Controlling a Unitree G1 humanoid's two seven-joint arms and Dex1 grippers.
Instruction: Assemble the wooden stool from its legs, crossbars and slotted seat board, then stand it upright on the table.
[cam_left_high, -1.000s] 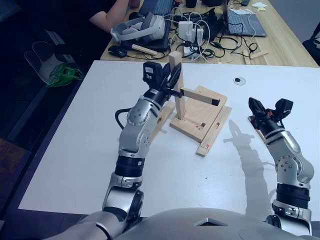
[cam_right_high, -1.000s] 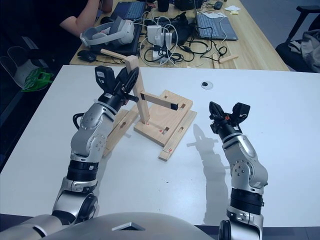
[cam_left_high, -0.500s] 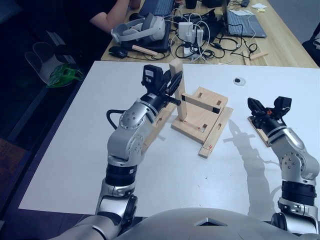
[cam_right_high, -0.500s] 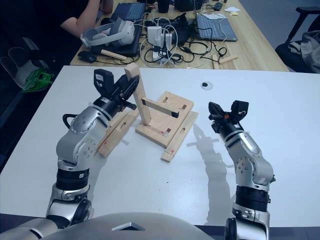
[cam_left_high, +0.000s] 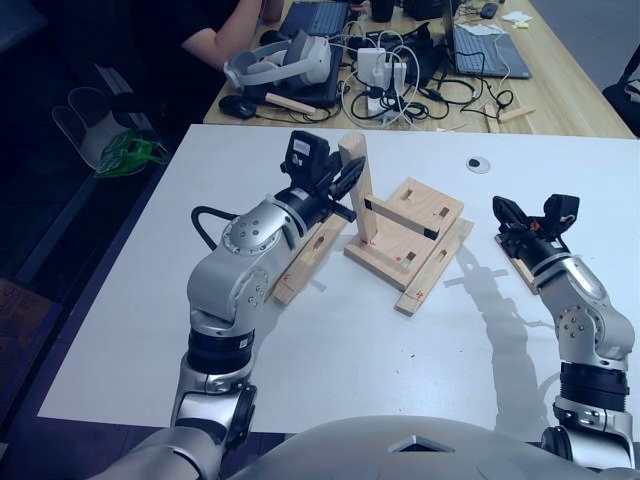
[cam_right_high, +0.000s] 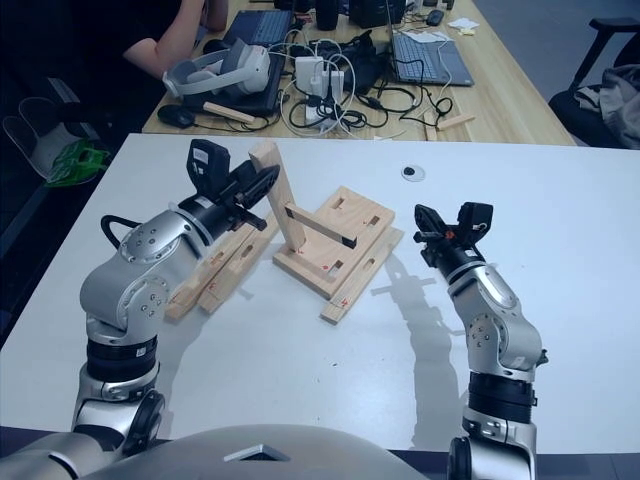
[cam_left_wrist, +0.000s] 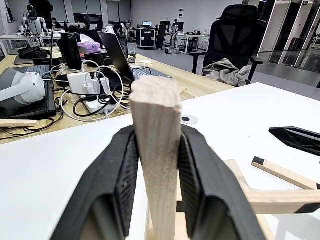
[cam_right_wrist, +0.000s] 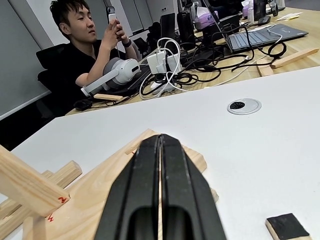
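Observation:
My left gripper (cam_left_high: 338, 183) is shut on an upright wooden leg (cam_left_high: 355, 186), which leans a little away from the middle of the slotted seat board (cam_left_high: 412, 232) lying flat at mid-table. In the left wrist view the leg (cam_left_wrist: 156, 145) sits clamped between both fingers (cam_left_wrist: 122, 170). A crossbar (cam_left_high: 400, 212) with black ends runs from the leg over the board. A long wooden piece (cam_left_high: 436, 265) lies along the board's near right side. Loose legs (cam_left_high: 303, 256) lie under my left forearm. My right gripper (cam_left_high: 520, 220) is shut and empty, hovering right of the board above a small wooden piece (cam_right_wrist: 287, 227).
A round cable grommet (cam_left_high: 481, 162) sits in the white table (cam_left_high: 400, 370) at the far right. Behind it stands a wooden desk with a headset (cam_left_high: 280, 62), laptops and tangled cables. The near half of the table offers free room.
My left arm swung its elbow outward to the left while keeping hold of the leg, and the board turned slightly and shifted right. The loose legs came further into sight. The right gripper stayed where it was.

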